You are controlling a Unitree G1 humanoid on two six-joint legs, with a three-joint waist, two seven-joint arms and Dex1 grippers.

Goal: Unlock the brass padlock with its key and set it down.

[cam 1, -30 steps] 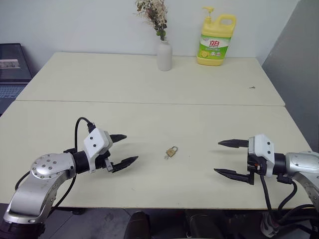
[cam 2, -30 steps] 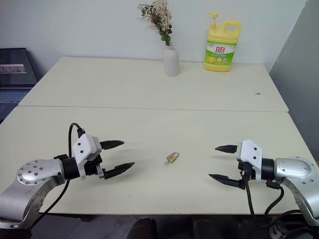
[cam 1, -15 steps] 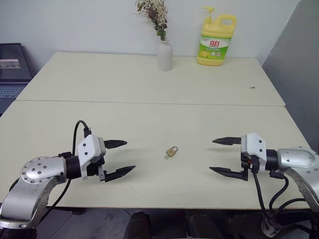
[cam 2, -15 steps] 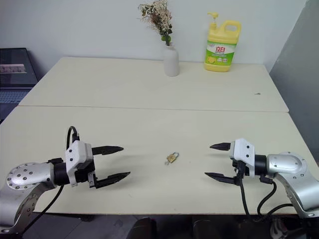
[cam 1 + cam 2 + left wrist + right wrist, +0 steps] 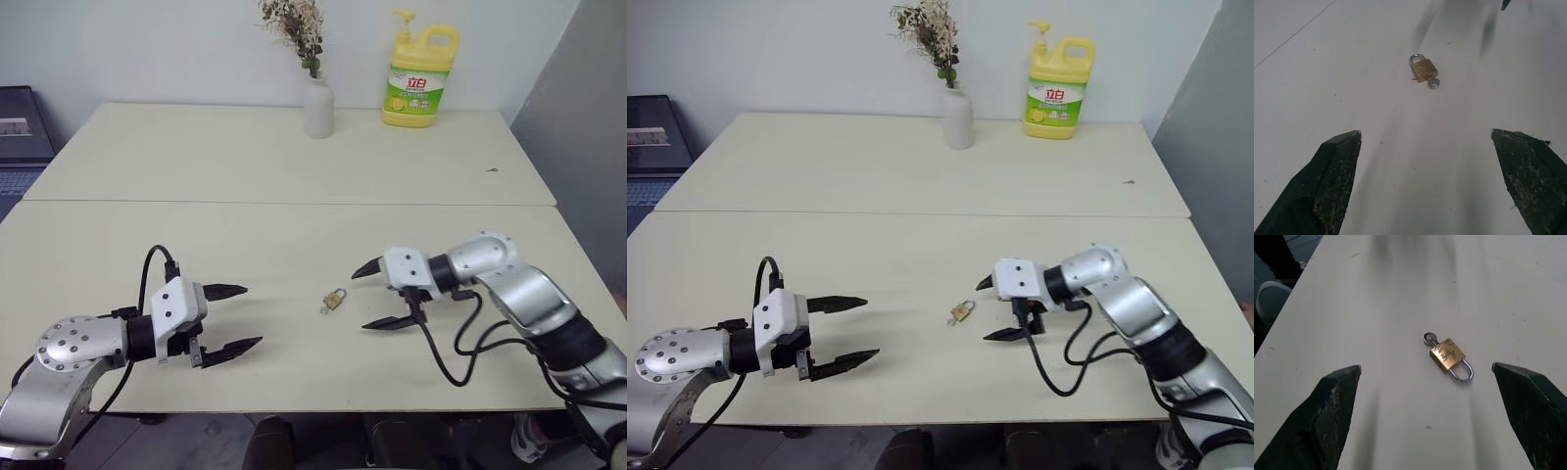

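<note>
The brass padlock (image 5: 336,298) lies flat on the near table, small and golden with a thin silver shackle. The key (image 5: 1429,339) sticks out of the lock body's base, its round silvery head resting on the table; it also appears as key (image 5: 1433,83) in the left wrist view beside the brass padlock (image 5: 1423,69). My right gripper (image 5: 370,296) hovers open just right of the lock, fingers pointing at it, nothing between them. My left gripper (image 5: 242,315) stands open well to the lock's left, also empty.
A white vase (image 5: 316,107) with dried flowers and a yellow detergent bottle (image 5: 420,69) stand at the far table's back edge. A seam (image 5: 284,204) divides the two tables. The near table edge runs just below both grippers.
My right gripper has swung left across the table to just beside the padlock, still open. The left gripper has drawn back slightly. The padlock has not moved.
</note>
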